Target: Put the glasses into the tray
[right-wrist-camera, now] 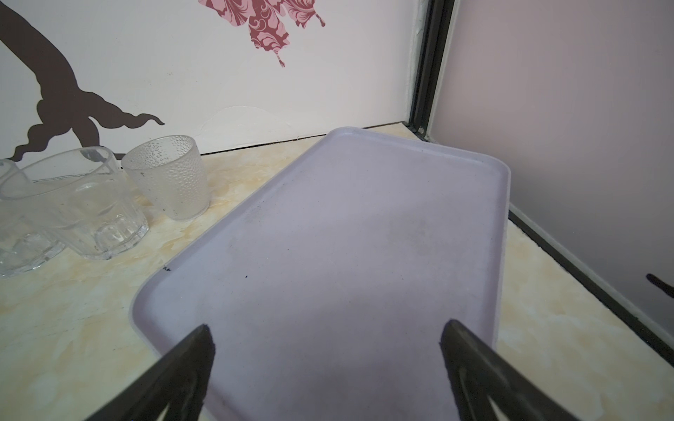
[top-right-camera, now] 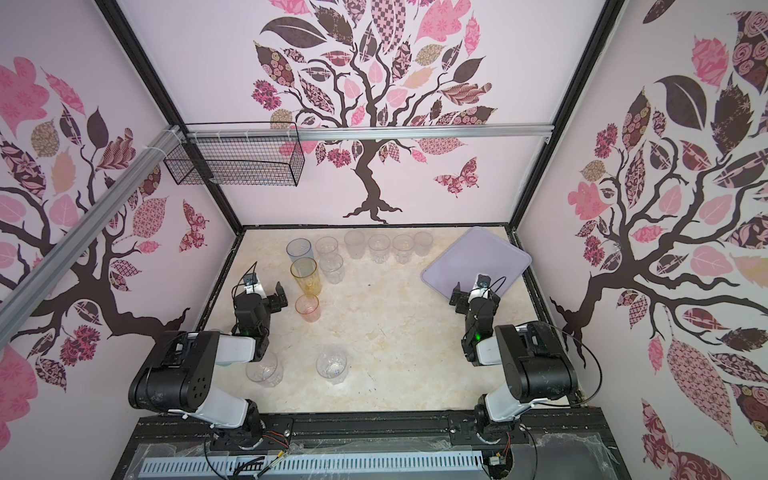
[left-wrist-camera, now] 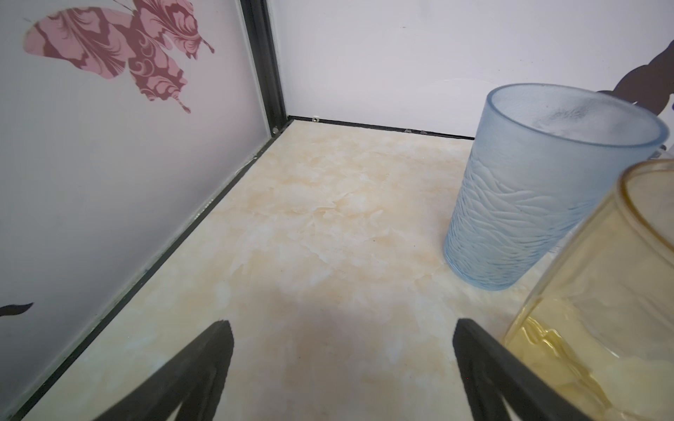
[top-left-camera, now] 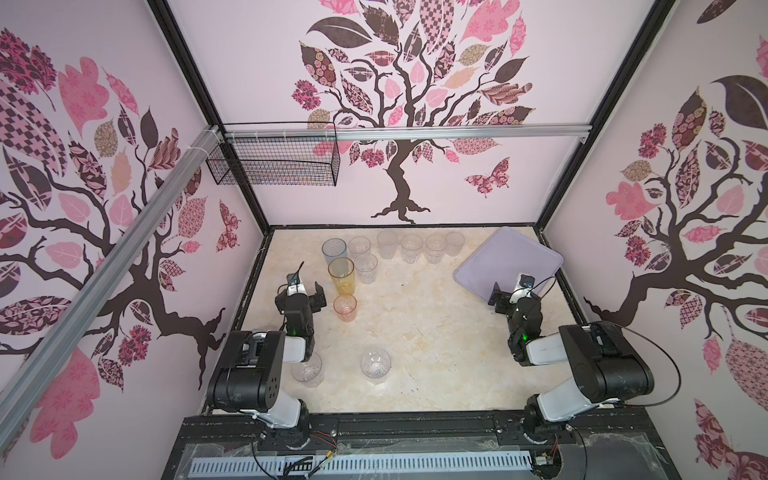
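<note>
Nothing is done yet, as I judge it. The flat pale-lavender plastic tray (top-left-camera: 515, 253) with its low rim lies bare on the cream marbled worktop (top-left-camera: 415, 332), and all eleven glasses I can count stand outside it.

A row of short clear tumblers (top-left-camera: 411, 248) runs away from the tray along the back wall. The nearest of them, a dimpled clear tumbler (right-wrist-camera: 171, 178), is just beside the tray's rim but apart from it. Farther from the tray stand a frosted blue ribbed tumbler (left-wrist-camera: 539, 189), a tall amber tumbler (top-left-camera: 341, 274) and a short pink-orange tumbler (top-left-camera: 345, 308). A clear faceted tumbler (top-left-camera: 375, 362) and another clear tumbler (top-left-camera: 306, 369) stand well apart from the tray, towards the arms' bases. So every glass remains to be carried over.

My right hand (right-wrist-camera: 328, 330) hovers over the end of the tray nearest the arms. Its jaws are spread wide with nothing between them, and it touches nothing that I can see.

My left hand (left-wrist-camera: 343, 328) is well apart from the tray, spread just as wide and empty above bare worktop. Its finger (left-wrist-camera: 474, 350) on the tray side sits just beside the amber tumbler, and I cannot tell whether the two touch.
</note>
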Motion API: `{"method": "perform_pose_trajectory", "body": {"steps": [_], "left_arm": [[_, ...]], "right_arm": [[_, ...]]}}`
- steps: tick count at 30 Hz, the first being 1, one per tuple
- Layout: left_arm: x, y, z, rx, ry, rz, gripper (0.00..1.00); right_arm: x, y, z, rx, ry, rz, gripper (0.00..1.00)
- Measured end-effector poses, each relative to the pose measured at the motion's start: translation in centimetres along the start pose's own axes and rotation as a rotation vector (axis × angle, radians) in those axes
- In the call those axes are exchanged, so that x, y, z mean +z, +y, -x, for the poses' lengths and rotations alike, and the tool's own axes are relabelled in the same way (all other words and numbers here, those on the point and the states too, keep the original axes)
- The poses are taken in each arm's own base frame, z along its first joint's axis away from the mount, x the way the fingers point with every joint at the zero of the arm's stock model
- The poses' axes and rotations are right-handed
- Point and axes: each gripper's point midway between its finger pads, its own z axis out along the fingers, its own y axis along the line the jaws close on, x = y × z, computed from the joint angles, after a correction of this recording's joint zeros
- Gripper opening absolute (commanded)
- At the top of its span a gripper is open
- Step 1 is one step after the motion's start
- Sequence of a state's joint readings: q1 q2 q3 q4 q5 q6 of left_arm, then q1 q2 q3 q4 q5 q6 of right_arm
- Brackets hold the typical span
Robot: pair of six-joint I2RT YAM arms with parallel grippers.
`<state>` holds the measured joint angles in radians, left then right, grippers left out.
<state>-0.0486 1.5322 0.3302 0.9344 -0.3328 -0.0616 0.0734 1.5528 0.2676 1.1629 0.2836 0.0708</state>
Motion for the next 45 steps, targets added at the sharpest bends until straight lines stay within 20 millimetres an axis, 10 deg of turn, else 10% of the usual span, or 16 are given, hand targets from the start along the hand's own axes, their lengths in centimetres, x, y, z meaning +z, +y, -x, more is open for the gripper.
{"method": "perform_pose_trajectory", "body": {"steps": [10,14,23,38,45], "left_arm": [[-0.8,0.1,0.5,0.003,-0.041,0.025,0.98],[-1.4,0.1,1.1,0.025,-0.041,0.036,0.98],[-6.5,-0.5,9.6,-0.046,-0.196,-0.019,0.98],[-10.5,3.2,19.2,-0.486,-0.092,0.116,0.95],[-11.0,-2.8,17.1,-0.371,0.098,-0.153,0.80]], "right_arm": [[-0.2,0.4,-0.5,-0.037,0.033,-0.010,1.00],[0.6,2.1,2.8,-0.046,0.028,0.018,0.99],[0.5,4.2,8.4,0.234,0.139,-0.033,1.00],[0.5,5.4,3.5,0.453,0.548,0.048,0.96],[0.6,4.6,-1.9,0.476,0.729,-0.015,0.96]]}}
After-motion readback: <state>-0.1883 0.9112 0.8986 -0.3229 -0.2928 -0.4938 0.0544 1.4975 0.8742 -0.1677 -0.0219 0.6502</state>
